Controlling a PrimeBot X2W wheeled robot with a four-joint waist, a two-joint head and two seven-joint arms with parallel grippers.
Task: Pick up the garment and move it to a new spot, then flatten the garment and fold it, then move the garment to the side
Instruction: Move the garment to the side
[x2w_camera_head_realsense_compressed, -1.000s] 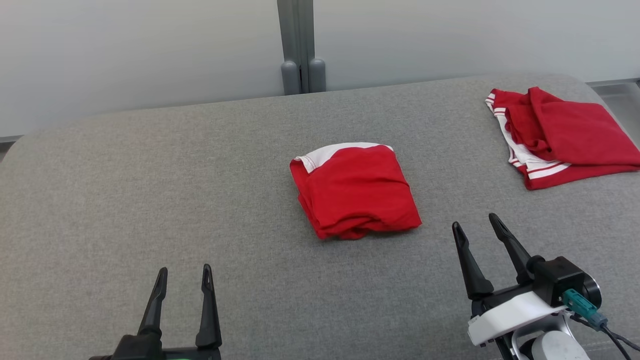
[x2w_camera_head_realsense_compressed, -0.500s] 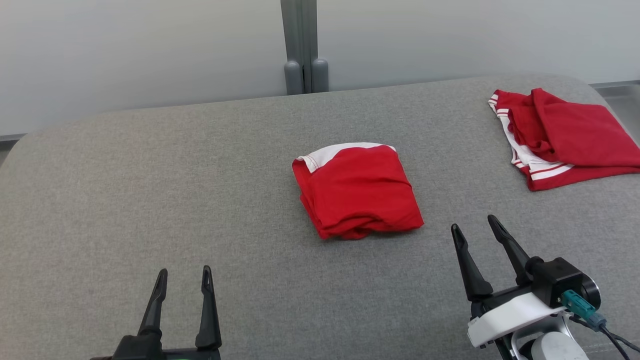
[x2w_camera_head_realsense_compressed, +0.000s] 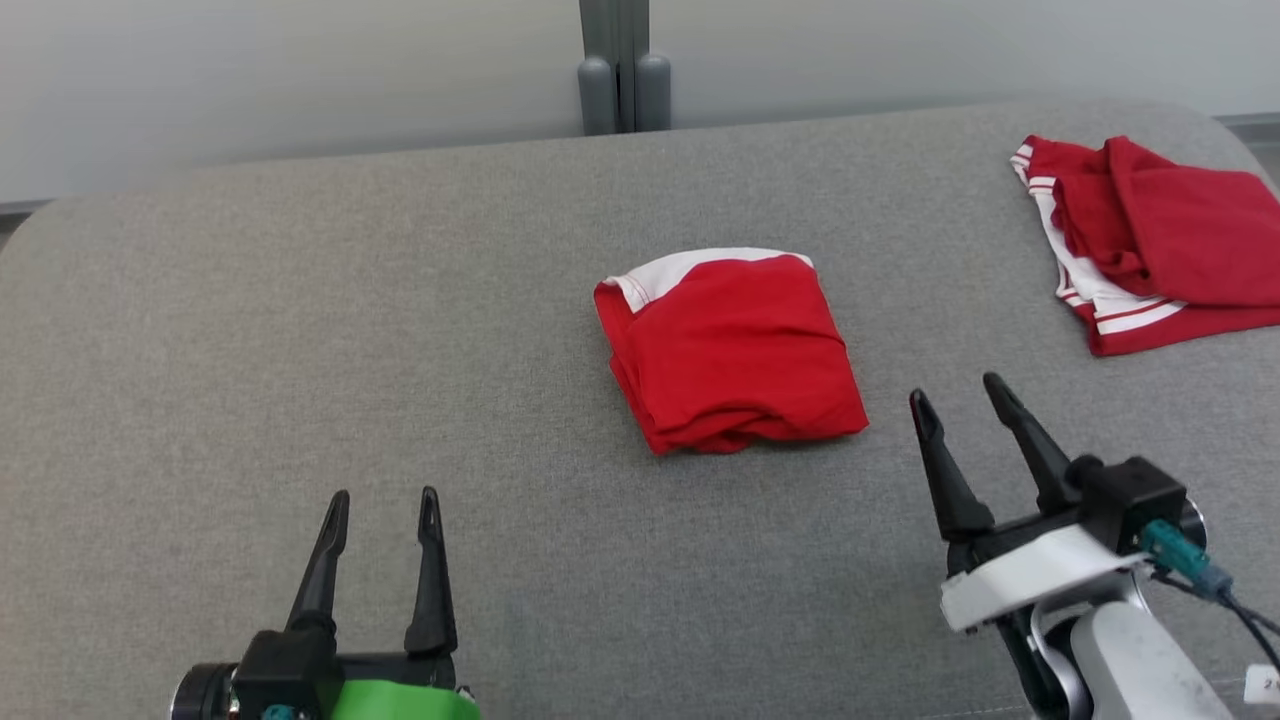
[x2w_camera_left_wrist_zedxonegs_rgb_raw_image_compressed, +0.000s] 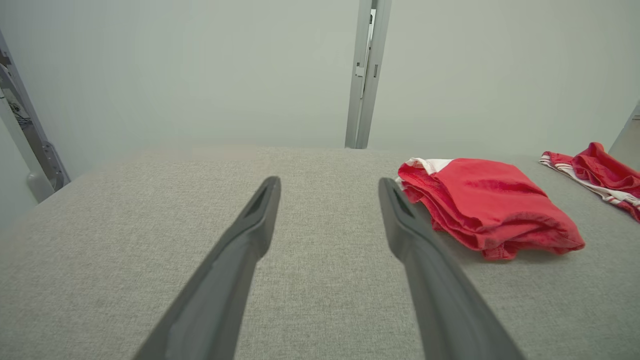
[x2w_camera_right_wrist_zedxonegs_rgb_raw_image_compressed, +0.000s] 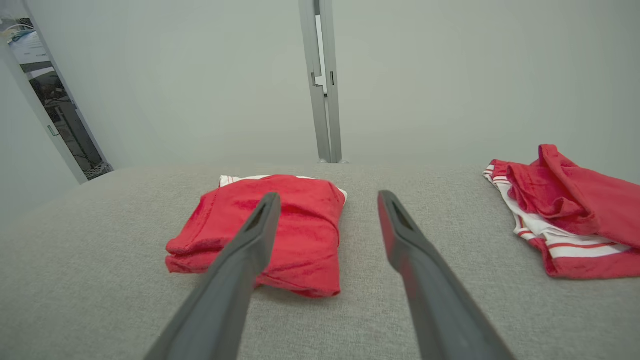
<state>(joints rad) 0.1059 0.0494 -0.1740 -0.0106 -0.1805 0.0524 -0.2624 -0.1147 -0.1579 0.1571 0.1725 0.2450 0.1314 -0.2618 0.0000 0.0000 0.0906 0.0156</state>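
While my head camera tips down a touch, both grippers show higher in its view than half a second ago. My left gripper (x2w_camera_head_realsense_compressed: 384, 494) hovers with fingers parted, holding nothing. My right gripper (x2w_camera_head_realsense_compressed: 955, 388) is spread and empty too, near the folded red garment (x2w_camera_head_realsense_compressed: 735, 350). It lies mid-way across the grey padded surface (x2w_camera_head_realsense_compressed: 300, 300), unmoved, with a second red garment (x2w_camera_head_realsense_compressed: 1160, 240) well apart at far right.
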